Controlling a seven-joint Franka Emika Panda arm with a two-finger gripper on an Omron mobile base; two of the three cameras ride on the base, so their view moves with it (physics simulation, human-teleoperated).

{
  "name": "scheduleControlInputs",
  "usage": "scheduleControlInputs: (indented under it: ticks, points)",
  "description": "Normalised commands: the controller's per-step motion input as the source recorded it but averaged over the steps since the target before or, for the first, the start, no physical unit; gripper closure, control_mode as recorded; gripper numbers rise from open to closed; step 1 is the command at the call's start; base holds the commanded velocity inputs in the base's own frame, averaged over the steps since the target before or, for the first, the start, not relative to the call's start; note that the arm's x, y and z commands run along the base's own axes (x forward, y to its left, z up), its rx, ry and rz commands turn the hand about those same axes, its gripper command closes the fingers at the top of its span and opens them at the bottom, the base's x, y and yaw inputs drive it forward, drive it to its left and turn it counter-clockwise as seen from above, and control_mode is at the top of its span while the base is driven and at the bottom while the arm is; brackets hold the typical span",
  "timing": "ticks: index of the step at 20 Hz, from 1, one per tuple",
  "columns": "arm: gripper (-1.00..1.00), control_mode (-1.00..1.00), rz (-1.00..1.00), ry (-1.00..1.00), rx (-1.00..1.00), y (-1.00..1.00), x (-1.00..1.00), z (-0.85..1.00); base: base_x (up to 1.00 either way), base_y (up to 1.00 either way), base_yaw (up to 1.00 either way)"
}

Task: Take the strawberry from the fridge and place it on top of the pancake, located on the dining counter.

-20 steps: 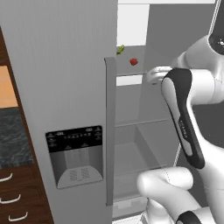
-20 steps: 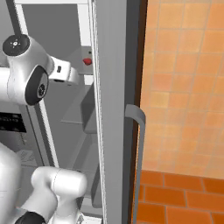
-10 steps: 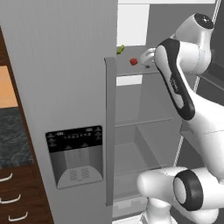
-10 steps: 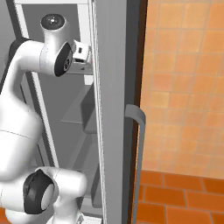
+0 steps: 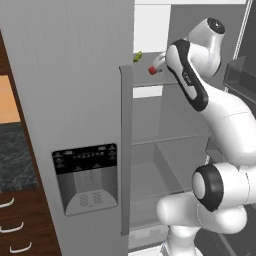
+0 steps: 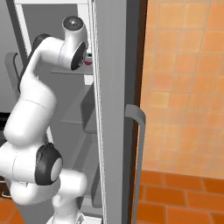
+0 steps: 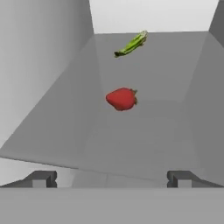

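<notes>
The strawberry [image 7: 121,98] lies on an upper glass shelf [image 7: 144,144] inside the open fridge [image 5: 75,100], about midway between the shelf's front edge and its back wall, untouched. Behind it, nearer the back edge, rests a small yellow-green item [image 7: 131,44] — well apart from the berry. The gripper [image 7: 111,178] hangs at the shelf's front edge facing the strawberry, jaws spread wide and holding nothing — both fingertips [image 7: 42,178] short of the berry.

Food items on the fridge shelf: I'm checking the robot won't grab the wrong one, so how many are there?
2. A small red rounded strawberry lies mid-shelf, ahead of the open gripper; a thin yellow-green item lies farther back. Others may be hidden on lower shelves.
</notes>
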Motion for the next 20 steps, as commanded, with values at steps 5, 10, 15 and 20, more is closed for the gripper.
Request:
scheduleControlInputs:
  ticks: [5,10,15,20]
  points:
    - [-1.0,-1.0,0.15,0.07,-0.05,0.11,0.59,-0.11,0.0,0.0,0.0]
    - [-1.0,-1.0,0.07,0.12,-0.09,0.03,0.55,-0.01,0.0,0.0,0.0]
    - [-1.0,-1.0,0.04,0.0,-0.03,0.0,0.46,-0.17,0.0,0.0,0.0]
    - [-1.0,-1.0,0.02,0.0,-0.03,0.0,0.45,-0.18,0.0,0.0,0.0]
